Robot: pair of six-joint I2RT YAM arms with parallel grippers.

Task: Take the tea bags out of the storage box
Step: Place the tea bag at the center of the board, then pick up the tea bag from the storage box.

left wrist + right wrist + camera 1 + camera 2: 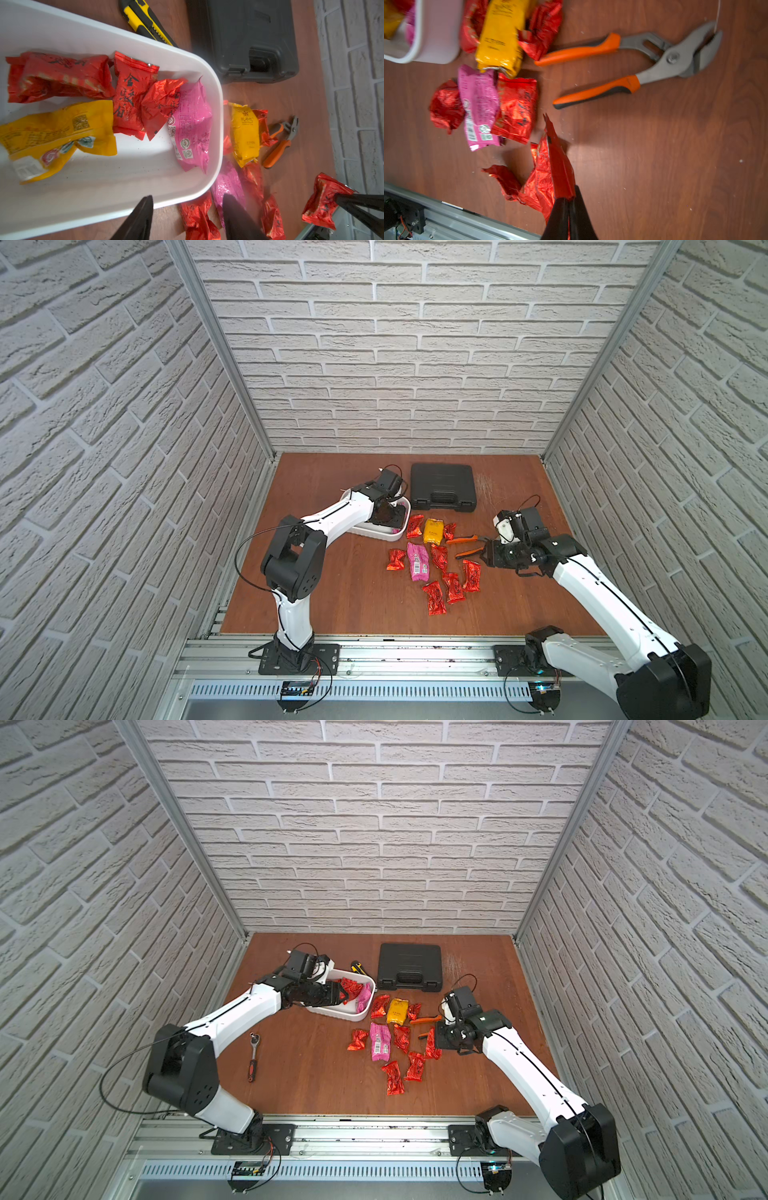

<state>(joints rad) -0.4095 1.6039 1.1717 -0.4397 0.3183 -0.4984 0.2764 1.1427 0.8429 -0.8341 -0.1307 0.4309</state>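
step: unloading under way, over half done by my read. Five sachets are left inside and one is in transit.
storage box (358, 1016): on the tabletop, left of middle, toward the far edge, near the black case (444, 487).
left inside: three red, one yellow sachet (58, 128), and one pink sachet (193, 124) leaning on the end wall.
out already: loose tea bags (439, 558) mid-tabletop between the box and the right arm. Mostly red, plus one yellow and one pink.
right gripper (570, 197): fingers pressed together on the edge of a red tea bag (548, 178), low by the pile and near the pliers (623, 62). Can't tell if the bag touches the wood.
left gripper (188, 197): fingers spread with nothing between them. One sits over the box, the other outside its rim.
next, right: probably open up and drop the bag on bare wood beside the pile, clear of the pliers.
next, left: shift inward over the box and come down on one sachet. The reds overlap the pink one, so pinch a free crimped edge or two may lift together.
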